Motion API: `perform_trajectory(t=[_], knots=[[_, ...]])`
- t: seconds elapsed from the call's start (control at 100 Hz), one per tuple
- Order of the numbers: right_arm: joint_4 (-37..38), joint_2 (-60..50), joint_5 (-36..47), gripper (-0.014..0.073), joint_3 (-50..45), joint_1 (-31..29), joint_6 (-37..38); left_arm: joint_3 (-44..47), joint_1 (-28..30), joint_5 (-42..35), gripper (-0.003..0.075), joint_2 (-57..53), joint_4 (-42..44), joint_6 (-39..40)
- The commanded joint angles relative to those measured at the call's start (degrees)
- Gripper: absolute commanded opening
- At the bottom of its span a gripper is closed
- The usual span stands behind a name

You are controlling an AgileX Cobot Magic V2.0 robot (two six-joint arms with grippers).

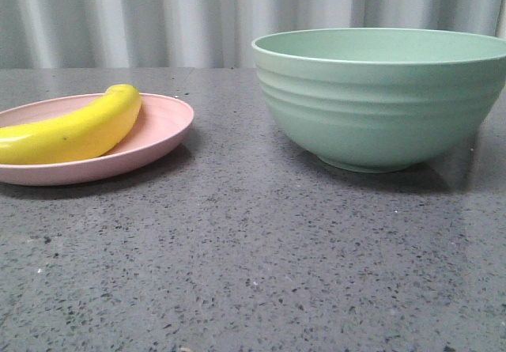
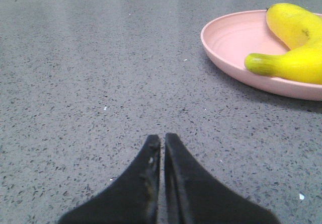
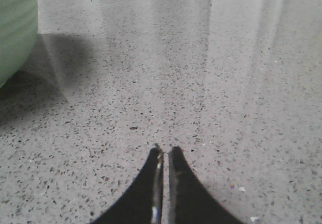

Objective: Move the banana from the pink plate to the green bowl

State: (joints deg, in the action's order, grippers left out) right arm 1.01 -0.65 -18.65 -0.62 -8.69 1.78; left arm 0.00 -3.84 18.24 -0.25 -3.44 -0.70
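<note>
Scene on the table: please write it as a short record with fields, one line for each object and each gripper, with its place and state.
banana: lies on the pink plate, left side of front view
pink plate: on the table, left of the bowl, apart from it
green bowl: upright, right side; inside hidden from view
left gripper: shut, holds nothing, above bare table beside the plate
right gripper: shut, holds nothing, near the bowl
table: grey speckled stone
task state: banana not yet moved
</note>
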Motion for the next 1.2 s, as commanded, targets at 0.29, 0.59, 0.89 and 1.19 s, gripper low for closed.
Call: perform_trajectory(t=[0.29,0.59,0.89,1.19], knots=[[0.6,-1.3,1.5,-0.0070,-1.2,-0.2,-0.3,0.6,0.2,-3.9,-0.0020,-1.6,0.3,0.3],[0.6,-1.3,1.5,-0.0070,-1.2,-0.2,-0.3,0.6,0.2,-5.0,-0.0020,-1.6,0.3,0.3],[0.6,-1.3,7.9,-0.0070,-1.2,-0.2,-0.3,0.6,0.2,-7.5,-0.0020,-1.6,-1.1,0.3],[0.1,-1.3,9.3,-0.0070,-1.2,-0.2,-0.3,0.6,0.2,-9.5,-0.0020,-1.6,-1.1,0.3]])
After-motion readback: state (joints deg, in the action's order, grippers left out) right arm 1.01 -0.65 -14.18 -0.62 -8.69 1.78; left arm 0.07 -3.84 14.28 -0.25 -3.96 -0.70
